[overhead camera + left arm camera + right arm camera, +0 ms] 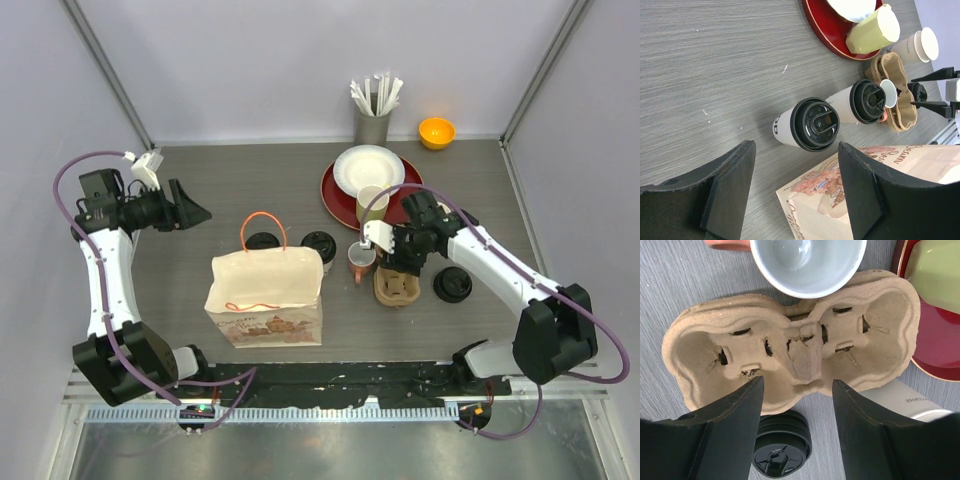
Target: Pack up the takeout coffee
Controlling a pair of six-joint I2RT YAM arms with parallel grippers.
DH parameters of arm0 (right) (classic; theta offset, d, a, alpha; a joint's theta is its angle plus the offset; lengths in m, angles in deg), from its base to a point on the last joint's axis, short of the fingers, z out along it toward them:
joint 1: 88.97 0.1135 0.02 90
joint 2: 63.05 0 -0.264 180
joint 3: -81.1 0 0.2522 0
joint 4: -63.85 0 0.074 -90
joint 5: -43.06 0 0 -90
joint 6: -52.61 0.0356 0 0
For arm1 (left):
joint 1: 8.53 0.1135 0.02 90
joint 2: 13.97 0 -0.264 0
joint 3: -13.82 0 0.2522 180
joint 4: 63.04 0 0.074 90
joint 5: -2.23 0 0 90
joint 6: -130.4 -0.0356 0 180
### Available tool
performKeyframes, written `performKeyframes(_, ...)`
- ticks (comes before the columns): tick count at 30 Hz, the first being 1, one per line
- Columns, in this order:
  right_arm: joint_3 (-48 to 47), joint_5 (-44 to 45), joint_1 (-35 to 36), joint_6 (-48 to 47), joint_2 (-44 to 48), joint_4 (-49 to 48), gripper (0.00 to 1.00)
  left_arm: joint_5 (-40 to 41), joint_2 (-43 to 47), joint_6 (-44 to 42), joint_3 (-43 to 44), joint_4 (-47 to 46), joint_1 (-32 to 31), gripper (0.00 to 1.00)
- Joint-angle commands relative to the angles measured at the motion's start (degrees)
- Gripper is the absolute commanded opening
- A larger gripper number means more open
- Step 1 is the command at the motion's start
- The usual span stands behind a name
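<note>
Two cream-white paper cups with black lids stand side by side behind the bag, one on the left [262, 241] and one on the right [319, 245]. The left wrist view shows both, the near one [809, 124] and the far one [863, 101]. My left gripper [195, 213] is open and empty, held above the table left of the cups; in its wrist view [795, 150] the near cup lies just past the fingertips. My right gripper [404, 264] is open and empty over a brown cardboard cup carrier [396, 287], whose near edge lies between its fingers [797, 385].
A printed paper bag [266, 292] with orange handles stands in front of the cups. A white mug with a pink handle [361, 260], a pale green mug [372, 203], a red plate [340, 192], a loose black lid [452, 284], a straw holder [372, 112] and an orange bowl [437, 132] are around. A lidless paper cup [918, 46] is by the carrier.
</note>
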Motion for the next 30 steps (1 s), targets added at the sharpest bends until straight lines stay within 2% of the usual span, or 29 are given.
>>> performKeyframes(1,-3.92,-2.04,-0.54,-4.43,-2.41,2.36,0.62,-1.59,-0.42,-0.83,1.64,-0.49,-0.20,0.71)
performKeyframes(3,-4.10,-1.34,-0.54,-5.13,-4.09,2.65,0.59,-1.59,-0.42,-1.00,1.73,-0.40,-0.20,0.71)
performKeyframes(13,-5.50,-3.09,-0.54,-6.80,-7.43,0.80,0.57,-1.41,-0.86,-1.53,1.81,0.04,-0.20,0.70)
performKeyframes(20,-5.77,-3.71,-0.46,-7.94,-8.05,2.29,0.37,-1.32,-1.12,-1.97,1.99,0.04,-0.20,0.70)
performKeyframes(30,-7.26,-2.92,-0.45,-8.73,-5.15,3.00,0.26,-1.41,-1.56,-2.06,2.08,0.30,-0.20,0.70)
